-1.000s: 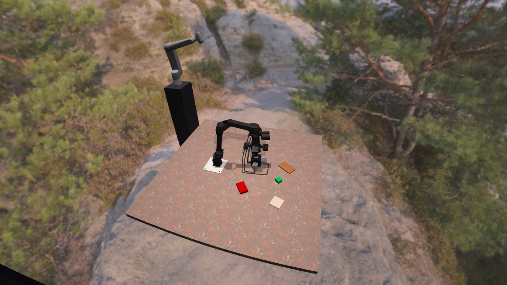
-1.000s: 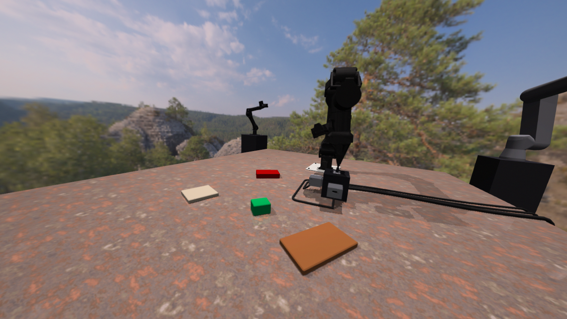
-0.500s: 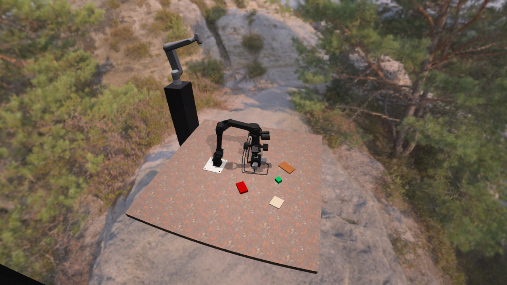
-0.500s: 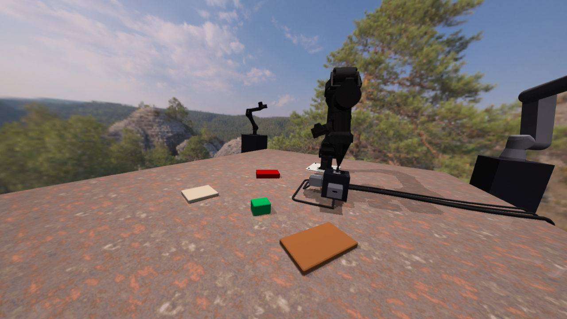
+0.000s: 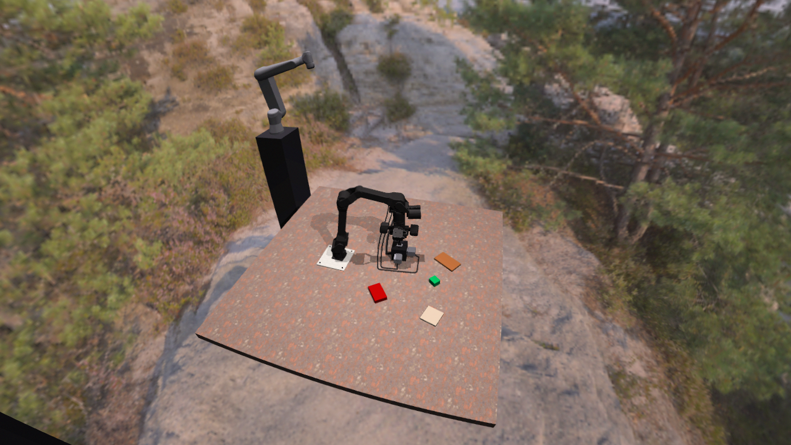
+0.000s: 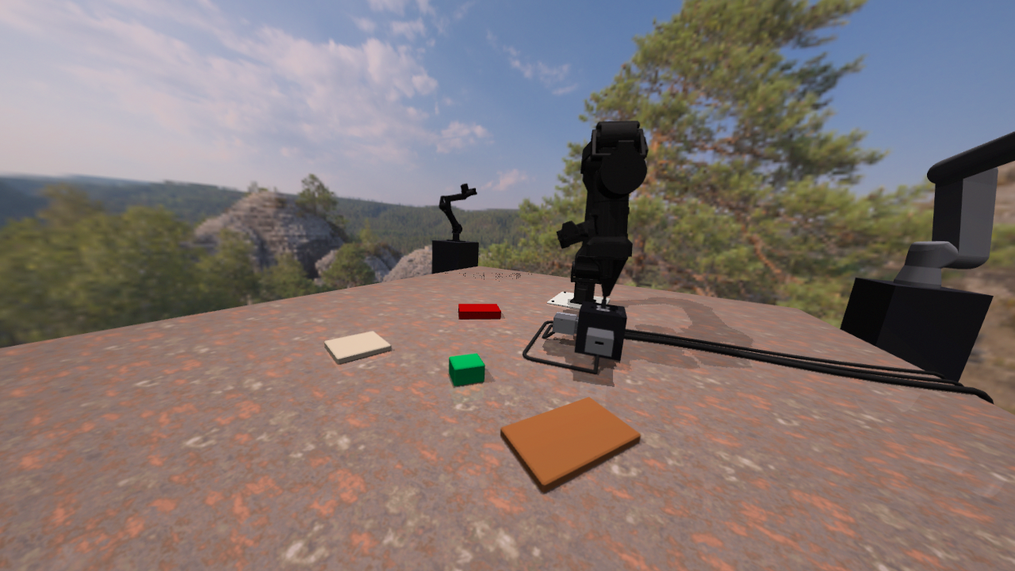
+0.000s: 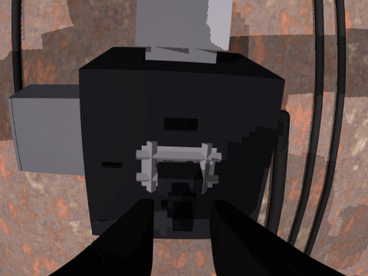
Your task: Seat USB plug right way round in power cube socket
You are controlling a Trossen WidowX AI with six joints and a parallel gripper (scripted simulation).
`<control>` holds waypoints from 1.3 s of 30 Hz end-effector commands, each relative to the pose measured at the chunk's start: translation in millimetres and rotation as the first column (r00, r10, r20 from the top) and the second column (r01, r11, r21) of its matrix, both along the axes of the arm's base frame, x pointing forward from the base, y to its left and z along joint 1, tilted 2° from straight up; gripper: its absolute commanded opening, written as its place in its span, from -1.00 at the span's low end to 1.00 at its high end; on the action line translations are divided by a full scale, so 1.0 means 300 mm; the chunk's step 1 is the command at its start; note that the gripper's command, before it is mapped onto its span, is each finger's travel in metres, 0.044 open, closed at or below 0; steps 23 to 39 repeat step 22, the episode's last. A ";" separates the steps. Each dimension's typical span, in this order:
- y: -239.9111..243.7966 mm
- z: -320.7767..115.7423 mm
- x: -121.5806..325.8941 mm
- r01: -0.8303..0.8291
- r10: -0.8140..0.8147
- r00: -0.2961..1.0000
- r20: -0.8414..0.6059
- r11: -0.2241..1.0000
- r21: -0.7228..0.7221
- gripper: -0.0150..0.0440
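The power cube is a black block standing below my wrist. In the wrist view, the pale metal rim of its top socket surrounds a dark middle. I cannot tell whether that dark middle is the plug or an empty opening. My gripper points down at the cube top, its black fingers a little apart just below the rim in the wrist view. A small dark shape lies between and beyond the fingertips. It may be the plug or shadow, and nothing plainly touches both fingers. The plug's orientation is hidden.
Grey blocks stick out from two cube sides. Black cables loop around it. A red block, green block, orange slab and cream tile lie on the table.
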State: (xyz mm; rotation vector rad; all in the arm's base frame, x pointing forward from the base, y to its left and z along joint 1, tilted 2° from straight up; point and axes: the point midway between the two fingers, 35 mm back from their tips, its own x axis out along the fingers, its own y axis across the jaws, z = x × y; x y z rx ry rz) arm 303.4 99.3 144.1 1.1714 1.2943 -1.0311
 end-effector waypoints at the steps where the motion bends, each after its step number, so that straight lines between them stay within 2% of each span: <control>1: 0.000 0.001 0.000 0.000 0.000 1.000 0.000 1.000 0.000 -0.17; 39: 0.000 0.037 -0.002 0.000 0.000 1.000 0.000 1.000 0.000 -0.17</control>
